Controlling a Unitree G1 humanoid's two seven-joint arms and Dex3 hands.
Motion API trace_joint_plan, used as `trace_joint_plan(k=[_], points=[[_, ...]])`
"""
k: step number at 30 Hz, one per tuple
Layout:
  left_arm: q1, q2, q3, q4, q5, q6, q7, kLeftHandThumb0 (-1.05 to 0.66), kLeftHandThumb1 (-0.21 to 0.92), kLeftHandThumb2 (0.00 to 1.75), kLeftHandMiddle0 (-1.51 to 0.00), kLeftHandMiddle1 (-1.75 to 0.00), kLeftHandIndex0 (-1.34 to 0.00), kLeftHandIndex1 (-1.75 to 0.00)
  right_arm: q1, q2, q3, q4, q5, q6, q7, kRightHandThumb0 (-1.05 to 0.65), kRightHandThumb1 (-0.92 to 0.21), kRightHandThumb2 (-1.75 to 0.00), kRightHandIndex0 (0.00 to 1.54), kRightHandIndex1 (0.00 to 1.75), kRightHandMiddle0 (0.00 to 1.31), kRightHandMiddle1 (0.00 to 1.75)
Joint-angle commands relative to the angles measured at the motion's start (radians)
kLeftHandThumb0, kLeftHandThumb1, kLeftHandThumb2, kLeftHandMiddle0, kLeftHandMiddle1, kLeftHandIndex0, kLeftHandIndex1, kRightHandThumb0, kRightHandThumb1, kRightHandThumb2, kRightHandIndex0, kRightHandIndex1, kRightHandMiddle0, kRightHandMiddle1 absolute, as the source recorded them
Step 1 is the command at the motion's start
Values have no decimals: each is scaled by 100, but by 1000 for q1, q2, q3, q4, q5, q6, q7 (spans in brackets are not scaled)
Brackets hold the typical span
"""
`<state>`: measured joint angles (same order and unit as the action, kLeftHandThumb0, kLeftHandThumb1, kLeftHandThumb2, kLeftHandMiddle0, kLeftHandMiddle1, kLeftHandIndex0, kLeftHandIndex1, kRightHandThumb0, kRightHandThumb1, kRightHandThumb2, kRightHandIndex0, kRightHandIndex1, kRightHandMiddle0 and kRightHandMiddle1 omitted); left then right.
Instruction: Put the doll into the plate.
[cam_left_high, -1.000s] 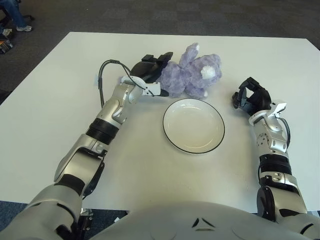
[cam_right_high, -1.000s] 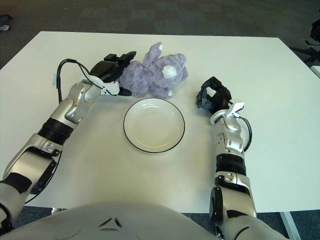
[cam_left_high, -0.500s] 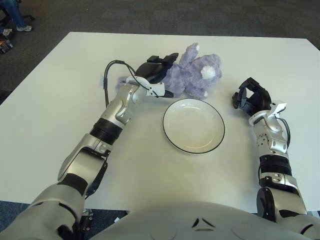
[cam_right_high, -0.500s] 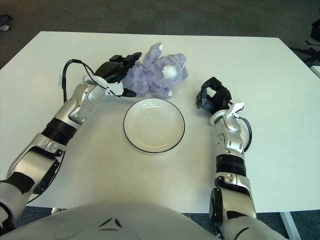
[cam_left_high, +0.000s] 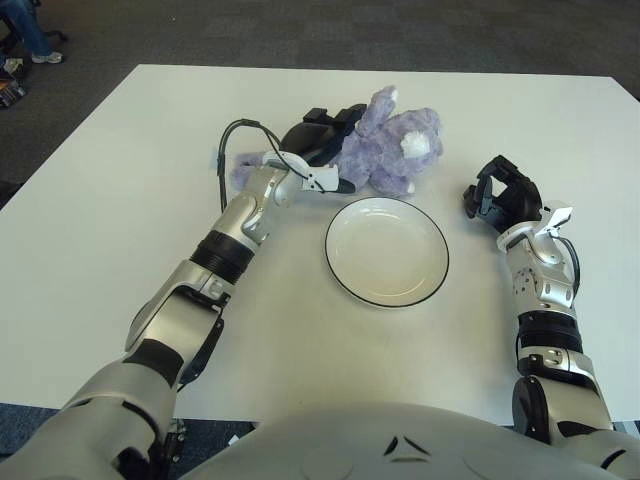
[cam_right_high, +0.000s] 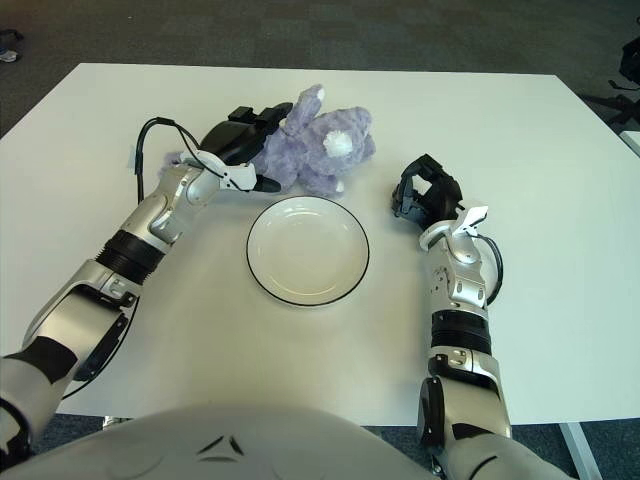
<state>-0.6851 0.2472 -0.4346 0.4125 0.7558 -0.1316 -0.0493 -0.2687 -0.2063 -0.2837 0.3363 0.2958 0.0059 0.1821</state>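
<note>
A fluffy purple doll (cam_left_high: 385, 150) with a white muzzle lies on the white table just behind the white, black-rimmed plate (cam_left_high: 387, 250). The plate holds nothing. My left hand (cam_left_high: 322, 148) is pressed against the doll's left side, fingers spread over its body and not closed around it; part of the doll shows to the left of my wrist. My right hand (cam_left_high: 500, 194) shows to the right of the plate, well apart from the doll, with its fingers curled and nothing in them.
The white table (cam_left_high: 120, 200) stretches wide on both sides of the plate. Dark carpet lies beyond its far edge. A black cable (cam_left_high: 228, 150) loops off my left wrist above the tabletop.
My left hand has slid to the right, further onto the doll's left side. The doll, the plate and my right hand have stayed in place.
</note>
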Motion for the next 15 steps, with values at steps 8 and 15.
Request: trace_joint_plan(k=[8, 15], points=[[-51, -17, -24, 118, 6, -27, 56, -76, 56, 55, 0, -120, 0, -44, 46, 16, 4, 14, 5, 48, 0, -47, -35, -128, 120, 175, 59, 175], [-81, -31, -48, 195, 17, -22, 66, -73, 54, 57, 0, -118, 0, -49, 48, 15, 5, 9, 4, 50, 6, -47, -35, -128, 120, 175, 59, 175]])
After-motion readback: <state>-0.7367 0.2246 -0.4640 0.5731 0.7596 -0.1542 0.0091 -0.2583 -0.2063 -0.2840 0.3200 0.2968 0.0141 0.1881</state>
